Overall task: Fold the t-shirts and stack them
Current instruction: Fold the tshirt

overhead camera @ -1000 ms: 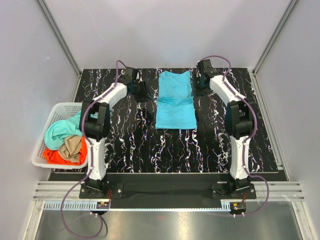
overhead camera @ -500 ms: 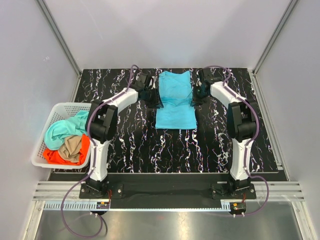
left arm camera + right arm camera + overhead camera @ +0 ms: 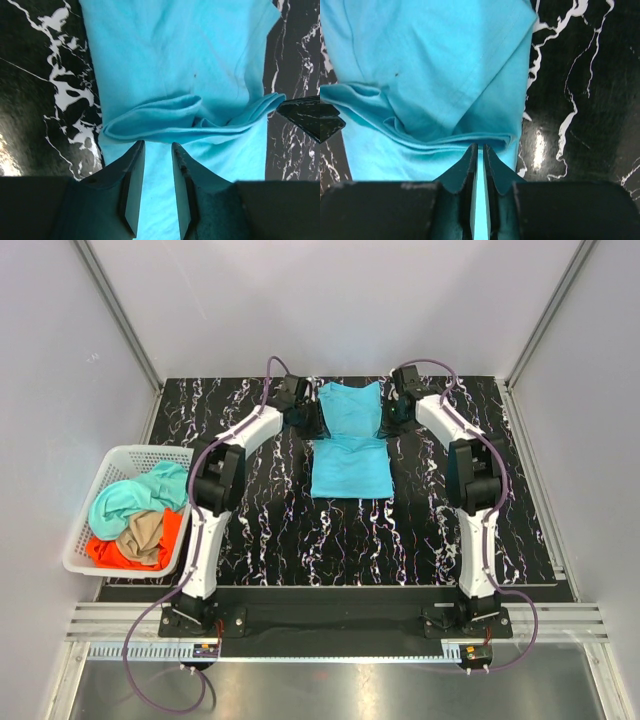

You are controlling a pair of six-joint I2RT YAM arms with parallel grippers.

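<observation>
On the table's [image 3: 250, 540] far half, with the right gripper [image 3: 480, 147] pinching the cyan t-shirt's [image 3: 350, 455] edge and the left gripper's [image 3: 158, 146] hold unclear, both should lift evenly to fold squarely.

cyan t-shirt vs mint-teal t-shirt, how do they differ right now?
Colour: the cyan t-shirt is bright blue-cyan, the mint-teal t-shirt paler and greener. Pose: the cyan t-shirt lies flat with a fold across its middle; the mint-teal t-shirt is crumpled. Place: the cyan t-shirt is on the table, the mint-teal t-shirt in the basket on other clothes. Both are plain single-colour cloth.
</observation>
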